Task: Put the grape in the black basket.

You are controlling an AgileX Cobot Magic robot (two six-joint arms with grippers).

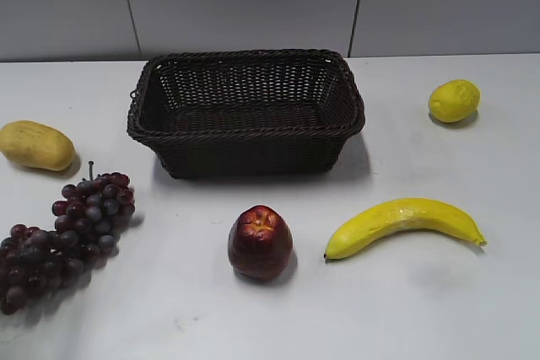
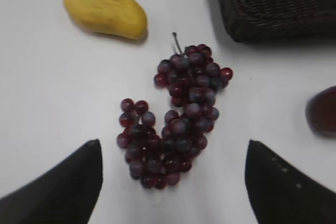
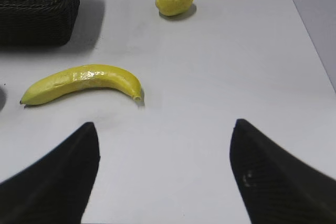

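Observation:
The grape (image 1: 67, 229), a long bunch of dark red-purple berries with a thin stem, lies on the white table at the front left. In the left wrist view the grape (image 2: 176, 116) lies just ahead of and between my open left gripper (image 2: 173, 153), above the table. The black basket (image 1: 246, 110), woven wicker and empty, stands at the back middle; its corner shows in the left wrist view (image 2: 278, 3) and in the right wrist view (image 3: 37, 3). My right gripper (image 3: 164, 132) is open and empty over bare table. Neither gripper shows in the exterior view.
A dark red apple (image 1: 260, 242) stands front of the basket. A yellow banana (image 1: 403, 223) lies at the right, a lemon (image 1: 454, 100) at the back right, a yellow mango-like fruit (image 1: 35, 145) at the left beyond the grape.

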